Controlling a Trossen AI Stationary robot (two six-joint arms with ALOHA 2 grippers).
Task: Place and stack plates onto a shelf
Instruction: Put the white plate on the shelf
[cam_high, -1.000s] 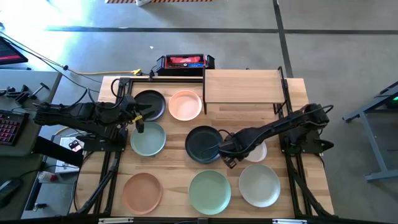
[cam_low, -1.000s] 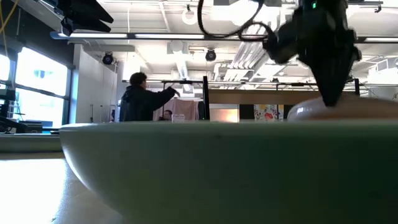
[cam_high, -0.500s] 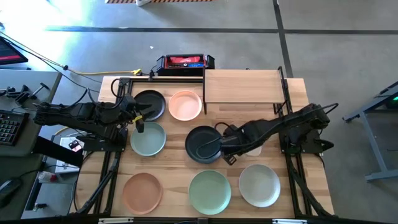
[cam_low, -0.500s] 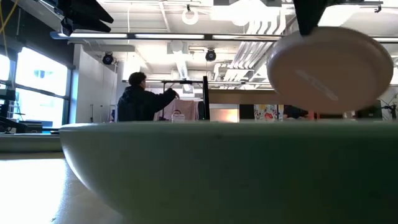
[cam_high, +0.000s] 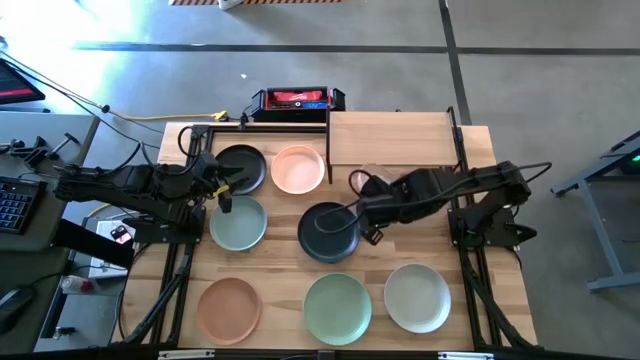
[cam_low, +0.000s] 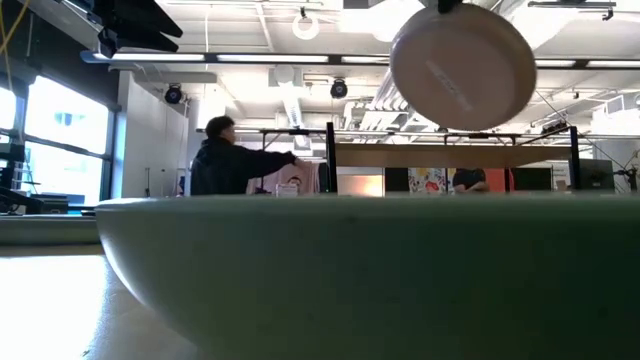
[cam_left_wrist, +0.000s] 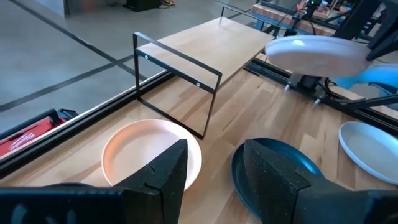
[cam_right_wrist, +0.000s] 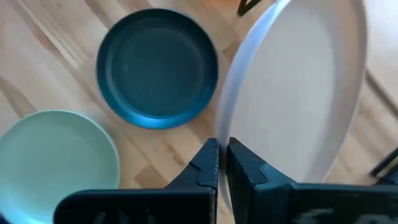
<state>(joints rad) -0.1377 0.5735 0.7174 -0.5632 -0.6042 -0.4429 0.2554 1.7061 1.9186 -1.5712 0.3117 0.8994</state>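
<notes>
my right gripper (cam_right_wrist: 222, 163): pinched tight on cream plate (cam_right_wrist: 298, 93) rim, plate in the air | below: black plate (cam_high: 328, 232), pale green plate (cam_right_wrist: 56, 155) | beyond: shelf (cam_high: 390, 138), bare | my left gripper (cam_left_wrist: 211, 177): spread, holding nothing, near peach plate (cam_high: 298, 168)

High view straight down; low view table-level behind green plate (cam_low: 330, 270); wrist views close.

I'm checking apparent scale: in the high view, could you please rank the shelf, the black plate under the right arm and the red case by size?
1. shelf
2. black plate
3. red case
</notes>
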